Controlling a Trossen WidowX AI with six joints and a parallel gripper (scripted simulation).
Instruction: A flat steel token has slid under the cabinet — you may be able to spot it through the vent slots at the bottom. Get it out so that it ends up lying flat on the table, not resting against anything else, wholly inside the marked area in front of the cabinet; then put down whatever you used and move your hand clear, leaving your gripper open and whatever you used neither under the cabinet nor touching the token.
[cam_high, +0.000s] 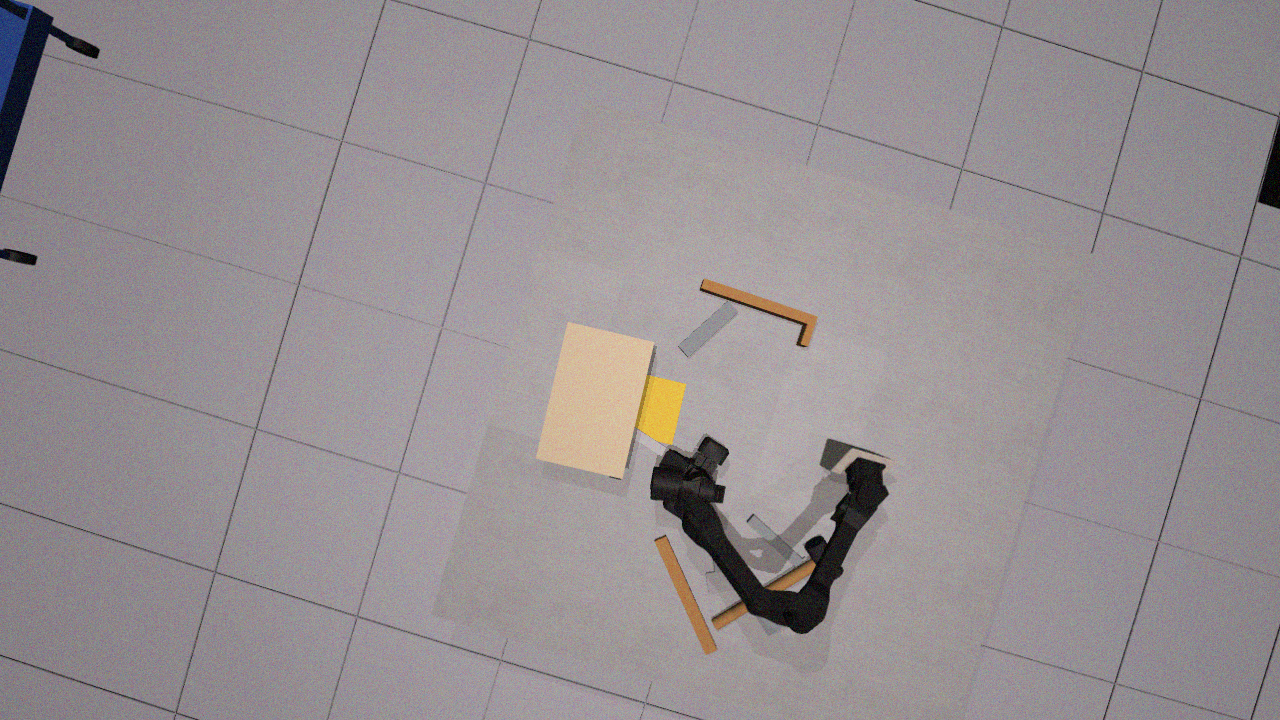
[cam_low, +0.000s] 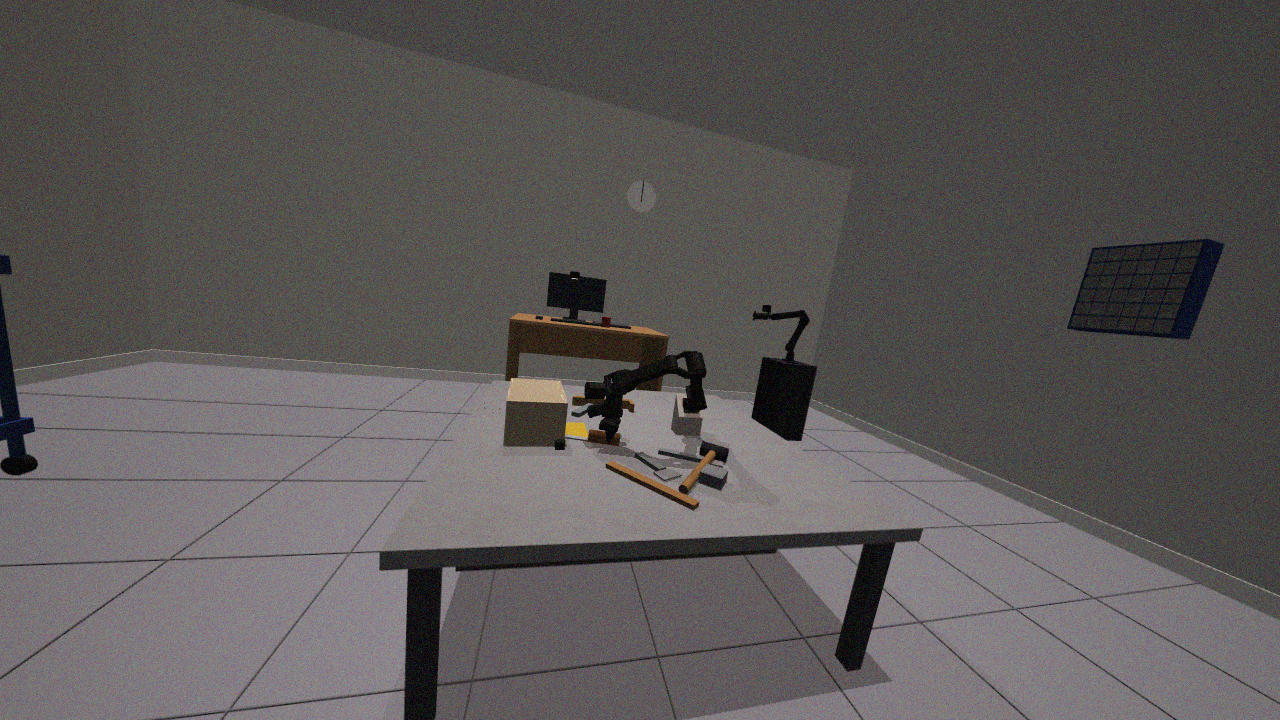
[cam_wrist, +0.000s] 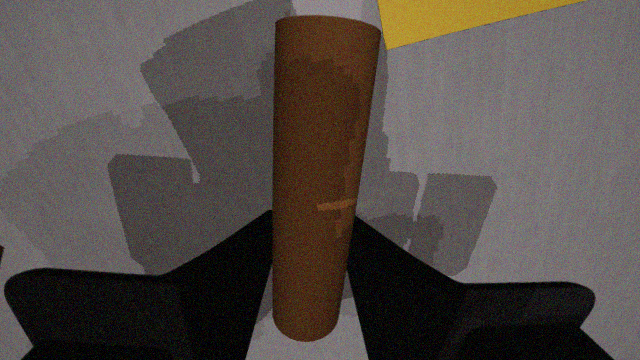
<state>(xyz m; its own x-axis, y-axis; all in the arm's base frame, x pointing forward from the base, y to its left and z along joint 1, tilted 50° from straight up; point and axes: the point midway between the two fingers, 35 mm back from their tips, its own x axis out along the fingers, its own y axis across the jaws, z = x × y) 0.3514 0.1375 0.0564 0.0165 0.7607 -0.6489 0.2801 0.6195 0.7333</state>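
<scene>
The beige cabinet (cam_high: 595, 398) (cam_low: 535, 411) stands left of the yellow marked area (cam_high: 664, 409) (cam_low: 576, 430) (cam_wrist: 450, 20). My gripper (cam_wrist: 310, 220) (cam_low: 610, 435) is shut on the brown round handle (cam_wrist: 320, 150) (cam_low: 597, 437) of a tool, low over the table. The tool's thin pale blade (cam_high: 652, 440) (cam_wrist: 327, 7) runs from the handle toward the cabinet's front, by the marked area's near corner. The blade's far end is hidden at or under the cabinet. The steel token is not visible in any view, and the vent slots cannot be made out.
An L-shaped wooden stick (cam_high: 756, 301) and a grey strip (cam_high: 707, 329) lie beyond the marked area. A straight wooden stick (cam_high: 685, 595) (cam_low: 651, 486) and a mallet (cam_low: 698, 471) lie nearer, with grey flat pieces beside them. A small dark block (cam_low: 559, 444) sits by the cabinet's corner.
</scene>
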